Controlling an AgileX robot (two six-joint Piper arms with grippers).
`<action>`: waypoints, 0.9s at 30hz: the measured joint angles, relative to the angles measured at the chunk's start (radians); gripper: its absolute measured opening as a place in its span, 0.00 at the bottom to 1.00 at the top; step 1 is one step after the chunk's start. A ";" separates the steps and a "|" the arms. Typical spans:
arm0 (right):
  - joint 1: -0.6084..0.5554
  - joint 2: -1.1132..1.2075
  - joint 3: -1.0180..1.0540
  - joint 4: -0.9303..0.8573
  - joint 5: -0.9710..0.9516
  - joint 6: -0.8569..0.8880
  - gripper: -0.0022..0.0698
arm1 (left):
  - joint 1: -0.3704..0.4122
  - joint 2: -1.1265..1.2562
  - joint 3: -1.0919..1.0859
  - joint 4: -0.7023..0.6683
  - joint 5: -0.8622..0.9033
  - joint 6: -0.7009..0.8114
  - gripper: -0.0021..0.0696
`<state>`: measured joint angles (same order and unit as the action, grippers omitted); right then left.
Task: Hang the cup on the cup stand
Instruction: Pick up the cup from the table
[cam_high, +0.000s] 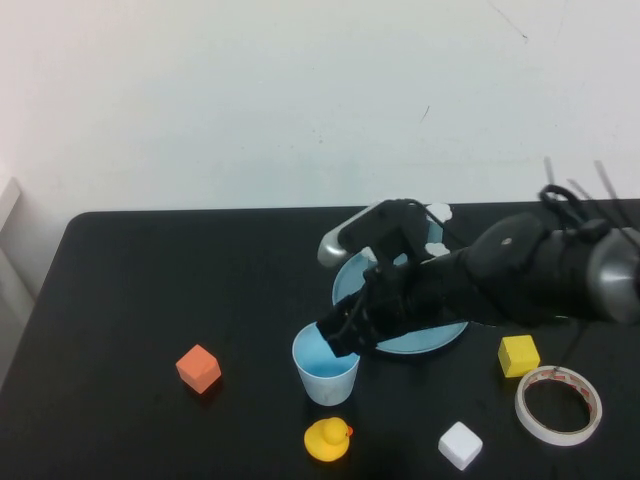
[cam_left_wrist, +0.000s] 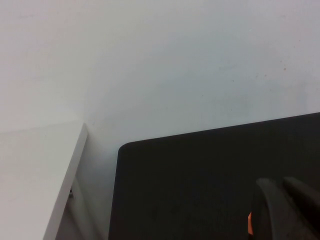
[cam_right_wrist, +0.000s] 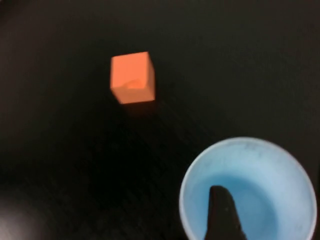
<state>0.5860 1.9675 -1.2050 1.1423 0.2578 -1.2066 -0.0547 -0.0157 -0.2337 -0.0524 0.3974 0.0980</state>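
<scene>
The light-blue cup (cam_high: 325, 375) stands upright on the black table, in front of the cup stand (cam_high: 348, 283). My right arm reaches across the stand and hides most of the dish and its posts; three white caps show behind it. My right gripper (cam_high: 342, 338) is open at the cup's far rim. In the right wrist view one finger (cam_right_wrist: 222, 212) dips inside the cup (cam_right_wrist: 260, 175); the other finger is out of frame. My left gripper (cam_left_wrist: 286, 210) is out of the high view, shut and empty above the table's left part.
An orange cube (cam_high: 199, 368) lies left of the cup and shows in the right wrist view (cam_right_wrist: 132, 77). A yellow duck (cam_high: 328, 438) sits just in front of the cup. A white cube (cam_high: 460, 445), a yellow cube (cam_high: 519, 355) and a tape roll (cam_high: 558, 404) lie at the right.
</scene>
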 joint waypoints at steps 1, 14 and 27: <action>0.000 0.021 -0.013 0.000 -0.005 0.000 0.59 | 0.000 0.000 0.000 0.000 0.000 0.000 0.03; -0.016 0.136 -0.038 -0.012 -0.057 0.002 0.59 | 0.000 0.000 0.000 0.000 0.000 0.002 0.03; -0.019 0.228 -0.045 0.043 -0.055 0.002 0.58 | 0.000 0.000 0.000 0.003 0.000 0.002 0.03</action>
<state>0.5672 2.1959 -1.2498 1.1850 0.2026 -1.2049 -0.0547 -0.0157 -0.2337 -0.0494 0.3974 0.1000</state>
